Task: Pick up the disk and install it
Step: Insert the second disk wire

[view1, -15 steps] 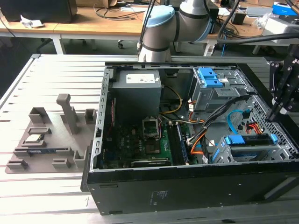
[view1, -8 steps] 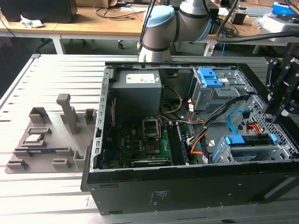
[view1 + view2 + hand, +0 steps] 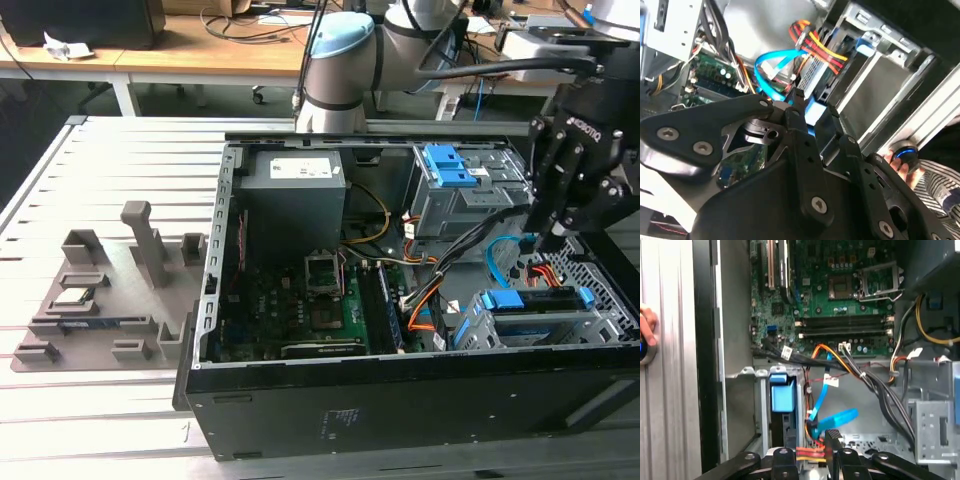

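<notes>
Inspecting the open computer case (image 3: 215,300) on the slatted worktop (image 3: 110,160): the disk (image 3: 530,300) sits in the lower drive cage, toward 4 o'clock of the case in the exterior view, lying flat with its blue side rails showing; the first wrist view shows one blue rail (image 3: 782,396) in the cage mouth.

The gripper (image 3: 552,235) hangs just above the cage, at about 12 o'clock from the disk; in both wrist views its fingers (image 3: 784,460) stand apart and clasp nothing, with a red, yellow and orange wire bundle (image 3: 820,47) and a light blue flat cable (image 3: 837,417) running close by the tips; whether a tip touches the wires I cannot tell.

Labels: the grey power supply (image 3: 295,190), at 11 o'clock in the case, bears a white sticker whose print is too small to make out; white lettering runs along the gripper body and a small white mark sits on the case's black outer panel.

A second drive bay (image 3: 450,165) with blue tabs stands at 1 o'clock; the green motherboard (image 3: 310,300) lies at 7 o'clock.

A grey fixture tray (image 3: 100,290) lies at 9 o'clock, right beside the case, carrying a small square processor chip (image 3: 75,297).

A person's hand (image 3: 900,161) rests on a round blue-lit button (image 3: 905,151) beside the case.
</notes>
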`<state>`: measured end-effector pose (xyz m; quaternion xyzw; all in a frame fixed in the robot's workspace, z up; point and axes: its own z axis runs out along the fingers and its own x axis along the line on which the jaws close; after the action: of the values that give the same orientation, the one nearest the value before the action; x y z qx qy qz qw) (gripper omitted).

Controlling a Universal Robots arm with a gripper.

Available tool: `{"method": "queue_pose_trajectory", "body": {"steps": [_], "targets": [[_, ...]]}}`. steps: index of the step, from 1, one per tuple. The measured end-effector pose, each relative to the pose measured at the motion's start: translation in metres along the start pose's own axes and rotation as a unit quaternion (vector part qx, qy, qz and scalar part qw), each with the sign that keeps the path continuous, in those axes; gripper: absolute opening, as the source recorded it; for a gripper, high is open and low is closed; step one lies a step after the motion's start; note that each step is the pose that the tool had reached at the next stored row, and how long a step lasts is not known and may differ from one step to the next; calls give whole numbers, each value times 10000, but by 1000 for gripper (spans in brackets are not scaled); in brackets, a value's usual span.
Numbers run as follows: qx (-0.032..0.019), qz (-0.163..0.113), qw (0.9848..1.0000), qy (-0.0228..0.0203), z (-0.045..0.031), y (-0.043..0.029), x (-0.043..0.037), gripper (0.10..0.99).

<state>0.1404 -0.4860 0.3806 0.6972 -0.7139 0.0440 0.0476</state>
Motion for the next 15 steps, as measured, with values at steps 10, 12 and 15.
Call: {"method": "queue_pose_trajectory", "body": {"steps": [10, 12, 15], "targets": [[20, -151, 9999, 13, 87, 92, -9, 361], [20, -151, 9999, 20, 87, 92, -9, 282], [20, -151, 9999, 30, 87, 92, -6, 161]]}}
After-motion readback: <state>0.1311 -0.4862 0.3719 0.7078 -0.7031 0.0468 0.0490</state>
